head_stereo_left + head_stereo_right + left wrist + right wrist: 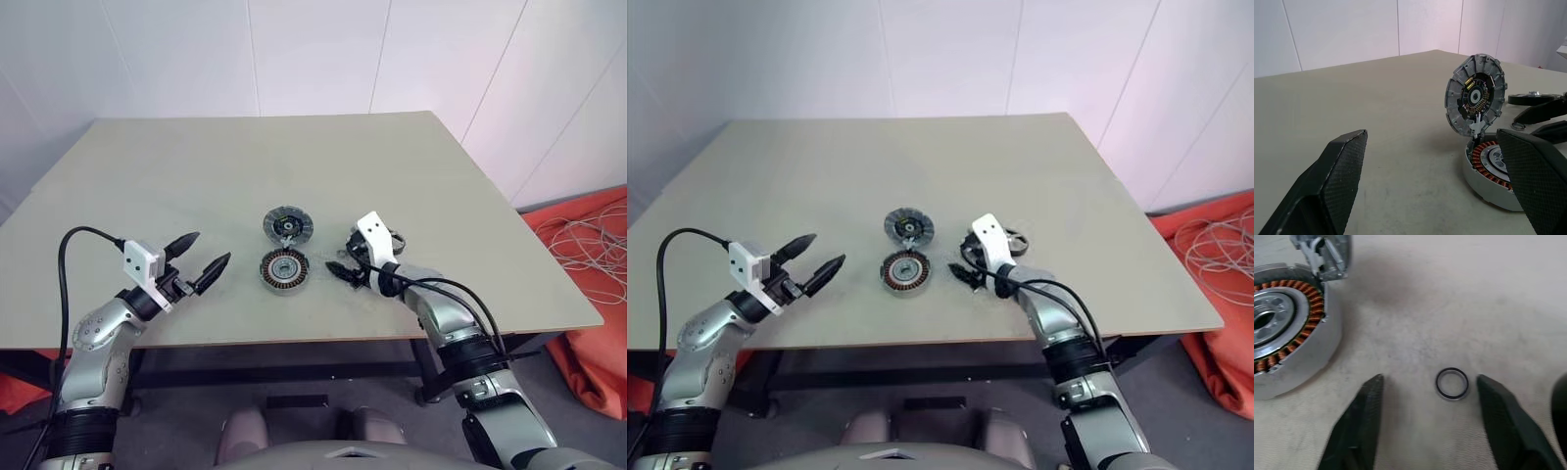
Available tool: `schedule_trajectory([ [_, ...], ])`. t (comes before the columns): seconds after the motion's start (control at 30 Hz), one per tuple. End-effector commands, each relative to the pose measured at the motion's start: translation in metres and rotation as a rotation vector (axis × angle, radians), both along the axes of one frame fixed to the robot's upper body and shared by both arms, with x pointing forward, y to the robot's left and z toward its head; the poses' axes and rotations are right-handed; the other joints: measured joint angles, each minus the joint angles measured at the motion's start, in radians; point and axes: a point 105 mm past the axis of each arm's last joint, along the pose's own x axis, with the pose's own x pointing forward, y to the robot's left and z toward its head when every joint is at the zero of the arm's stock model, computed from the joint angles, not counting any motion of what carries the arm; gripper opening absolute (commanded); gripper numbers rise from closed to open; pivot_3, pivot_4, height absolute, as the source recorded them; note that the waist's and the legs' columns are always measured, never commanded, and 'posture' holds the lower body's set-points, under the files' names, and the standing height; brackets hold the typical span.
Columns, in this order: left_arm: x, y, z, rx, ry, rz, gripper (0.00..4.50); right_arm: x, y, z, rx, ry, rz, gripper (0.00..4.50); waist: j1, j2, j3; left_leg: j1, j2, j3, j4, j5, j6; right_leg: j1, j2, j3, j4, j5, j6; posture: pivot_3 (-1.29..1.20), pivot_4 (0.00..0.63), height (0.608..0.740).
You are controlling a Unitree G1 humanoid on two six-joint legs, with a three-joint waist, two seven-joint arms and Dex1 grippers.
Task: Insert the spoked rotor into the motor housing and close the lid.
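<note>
The motor housing [284, 269] lies flat near the table's front, its copper windings [1303, 289] ringing a silver hub. The lid [288, 225] stands tilted up just behind it, joined at the housing's far rim, ribbed face [1474, 95] showing. The spoked rotor [1531, 98] lies flat to the right of the lid, partly hidden behind my right hand. My right gripper [338, 271] is low over the table just right of the housing, open, its fingers [1359, 426] either side of a tiny metal ring [1452, 383] without touching it. My left gripper [212, 247] hovers open and empty left of the housing.
The beige table [196, 166] has bare surface on the left and at the back. Orange cloth with white cable [588, 245] lies on the floor to the right. White walls stand behind the table.
</note>
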Motion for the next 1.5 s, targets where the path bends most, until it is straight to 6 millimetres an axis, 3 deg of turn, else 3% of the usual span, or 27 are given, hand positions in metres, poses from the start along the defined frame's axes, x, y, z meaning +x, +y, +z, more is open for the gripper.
schedule_trajectory([
  [0.03, 0.003, -0.002, 0.013, 0.015, -0.06, -0.009, 4.5, 0.005, -0.003, 0.004, 0.0, -0.011, -0.016, 2.2, -0.001, 0.0, 0.0, 0.0, 0.0, 0.0, 0.0, 0.0, 0.0, 0.0, 0.0, 0.0, 0.0, 0.0, 0.0, 0.0, 0.0, 0.74],
  [0.17, 0.003, -0.002, 0.014, 0.014, -0.061, -0.009, 4.5, 0.006, -0.003, 0.004, -0.002, -0.011, -0.019, 0.73, -0.001, 0.0, 0.0, 0.0, 0.0, 0.0, 0.0, 0.0, 0.0, 0.0, 0.0, 0.0, 0.0, 0.0, 0.0, 0.0, 0.0, 0.74],
  [0.2, 0.003, -0.002, 0.014, 0.014, -0.062, -0.009, 4.5, 0.006, -0.003, 0.004, -0.001, -0.013, -0.02, 0.65, -0.001, 0.0, 0.0, 0.0, 0.0, 0.0, -0.001, 0.0, 0.0, 0.0, 0.0, 0.0, 0.0, 0.0, 0.0, 0.0, 0.0, 0.74],
  [0.4, 0.004, -0.003, 0.014, 0.015, -0.063, -0.01, 4.5, 0.007, -0.002, 0.009, 0.009, -0.026, -0.02, 0.65, -0.001, 0.0, 0.0, 0.0, 0.0, 0.0, -0.001, 0.0, 0.0, 0.0, 0.0, 0.0, 0.0, 0.0, 0.0, 0.0, 0.0, 0.74],
  [0.7, 0.001, -0.001, 0.013, 0.016, -0.053, -0.011, 4.5, -0.006, 0.001, 0.049, 0.023, -0.089, 0.133, 0.65, 0.001, 0.0, 0.0, -0.001, 0.0, 0.0, -0.001, 0.0, 0.0, -0.001, 0.0, 0.0, 0.0, 0.0, 0.0, 0.0, 0.0, 0.74],
  [0.87, -0.003, 0.002, 0.011, 0.02, -0.042, -0.01, 4.5, -0.025, 0.02, 0.075, 0.013, -0.087, 0.307, 0.65, 0.001, 0.0, 0.0, -0.001, 0.0, 0.0, -0.001, 0.0, 0.0, -0.002, 0.0, 0.0, 0.0, 0.0, 0.0, 0.0, 0.0, 0.74],
  [1.03, -0.007, 0.003, 0.007, 0.019, -0.031, -0.005, 4.5, -0.028, 0.046, 0.091, 0.01, -0.084, 0.398, 0.65, -0.001, 0.0, 0.0, -0.001, 0.0, 0.0, -0.001, 0.0, 0.0, -0.002, 0.0, 0.0, 0.0, 0.0, 0.0, 0.0, 0.0, 0.74],
  [1.2, -0.01, 0.002, 0.004, 0.012, -0.021, 0.002, 4.5, -0.024, 0.069, 0.088, 0.006, -0.058, 0.454, 0.65, 0.001, 0.0, 0.0, 0.0, 0.0, -0.001, 0.0, 0.0, 0.0, -0.002, 0.0, 0.0, 0.0, 0.0, 0.0, 0.0, 0.0, 0.74],
  [1.5, -0.009, 0.002, 0.005, 0.011, -0.024, 0.006, 4.5, -0.024, 0.088, 0.065, 0.0, -0.015, 0.51, 0.65, 0.0, 0.0, 0.0, -0.001, 0.001, -0.001, -0.001, 0.0, 0.0, -0.004, 0.0, 0.0, 0.0, 0.0, 0.0, 0.0, 0.0, 0.74],
])
